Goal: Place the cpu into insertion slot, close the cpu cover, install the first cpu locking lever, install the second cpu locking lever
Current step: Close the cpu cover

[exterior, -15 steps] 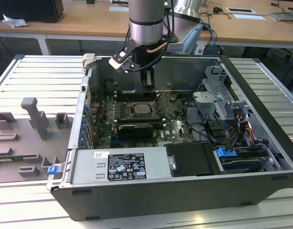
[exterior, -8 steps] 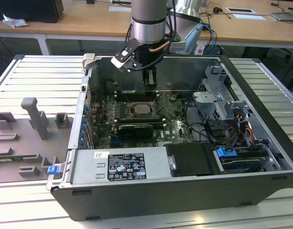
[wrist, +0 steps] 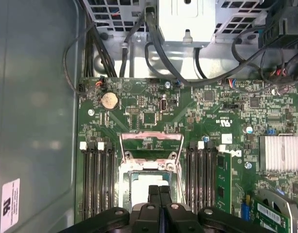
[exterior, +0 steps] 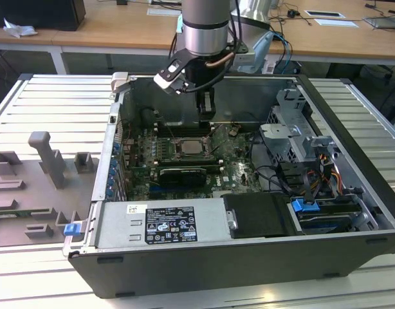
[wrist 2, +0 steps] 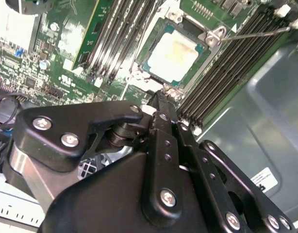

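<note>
The cpu (wrist 2: 175, 51) lies flat in the insertion slot (wrist: 124, 180) on the green board, its silvery top showing in both wrist views and in the exterior view (exterior: 190, 147). The cpu cover (wrist: 151, 135) stands swung up off the chip, with bare board visible through its cut-out. One thin wire locking lever (wrist 2: 258, 32) sticks out over the memory slots. My gripper (wrist 2: 159, 99) is shut with nothing in it. Its tip hangs just above the slot's edge (wrist: 159, 190), and in the exterior view (exterior: 206, 113) it sits above the far side of the socket.
Memory slots (wrist: 98, 179) flank the socket on both sides. A black card with a fan (exterior: 179, 175) lies nearer the case front, with a drive cage (exterior: 294, 138) and loose cables (wrist: 154, 43) at the exterior view's right. Case walls (exterior: 120, 129) enclose the board.
</note>
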Available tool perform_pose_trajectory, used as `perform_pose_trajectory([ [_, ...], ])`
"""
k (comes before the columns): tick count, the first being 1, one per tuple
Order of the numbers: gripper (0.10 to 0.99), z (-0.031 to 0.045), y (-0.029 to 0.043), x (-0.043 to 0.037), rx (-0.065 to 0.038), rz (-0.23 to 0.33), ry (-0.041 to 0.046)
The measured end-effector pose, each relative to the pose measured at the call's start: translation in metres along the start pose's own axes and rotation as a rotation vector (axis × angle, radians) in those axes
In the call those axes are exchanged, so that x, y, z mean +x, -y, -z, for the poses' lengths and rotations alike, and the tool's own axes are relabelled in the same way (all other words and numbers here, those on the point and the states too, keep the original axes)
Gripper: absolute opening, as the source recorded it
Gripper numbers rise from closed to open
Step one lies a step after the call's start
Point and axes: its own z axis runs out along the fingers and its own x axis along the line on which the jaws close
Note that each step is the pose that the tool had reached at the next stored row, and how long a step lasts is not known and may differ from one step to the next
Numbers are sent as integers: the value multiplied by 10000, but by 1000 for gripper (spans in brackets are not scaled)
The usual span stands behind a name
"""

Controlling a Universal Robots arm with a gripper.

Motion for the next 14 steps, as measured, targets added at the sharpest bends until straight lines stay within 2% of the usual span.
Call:
perform_pose_trajectory([
  [14,106,-20,-261,-1,31,-1,1],
])
